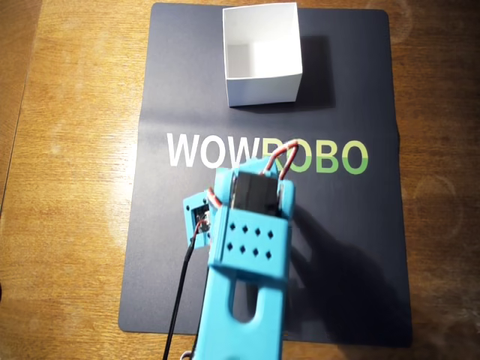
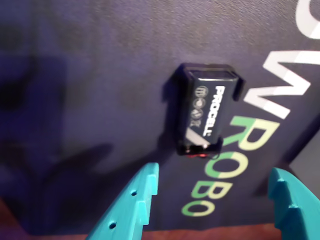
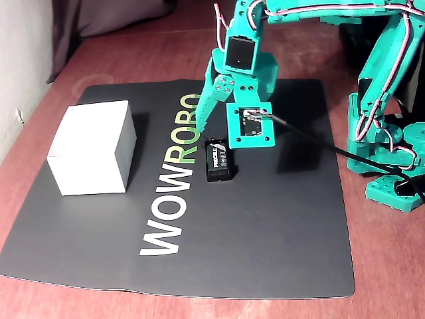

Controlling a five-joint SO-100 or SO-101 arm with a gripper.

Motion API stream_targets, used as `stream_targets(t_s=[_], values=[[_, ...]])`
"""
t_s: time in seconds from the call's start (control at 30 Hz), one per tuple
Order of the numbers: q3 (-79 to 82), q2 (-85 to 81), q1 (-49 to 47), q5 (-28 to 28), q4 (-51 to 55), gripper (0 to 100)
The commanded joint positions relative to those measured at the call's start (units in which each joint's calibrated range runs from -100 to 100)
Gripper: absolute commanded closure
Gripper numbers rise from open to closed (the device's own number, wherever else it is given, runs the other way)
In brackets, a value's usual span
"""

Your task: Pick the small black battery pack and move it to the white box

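The small black battery pack lies flat mid-mat, lettering up. The white box stands open-topped near the mat's left edge in the fixed view.

In the fixed view, the battery pack lies on the mat beside the "WOWROBO" lettering; the white box sits well left of it, the arm's base right on the tabletop.

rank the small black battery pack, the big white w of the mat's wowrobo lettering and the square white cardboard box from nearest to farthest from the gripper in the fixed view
1. The small black battery pack, right beside the open turquoise gripper, by the green letters.
2. The big white W at the lettering's near end, toward the mat's front edge.
3. The square white cardboard box, far left on the mat.
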Motion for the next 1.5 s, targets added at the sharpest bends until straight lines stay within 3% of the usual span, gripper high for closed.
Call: stream_targets(t_s=[0.0, 1.47], values=[[-6.29, 4.08, 4.04, -0.24, -0.41, 75], [-16.18, 23.28, 0.4, -0.19, 0.12, 75]])
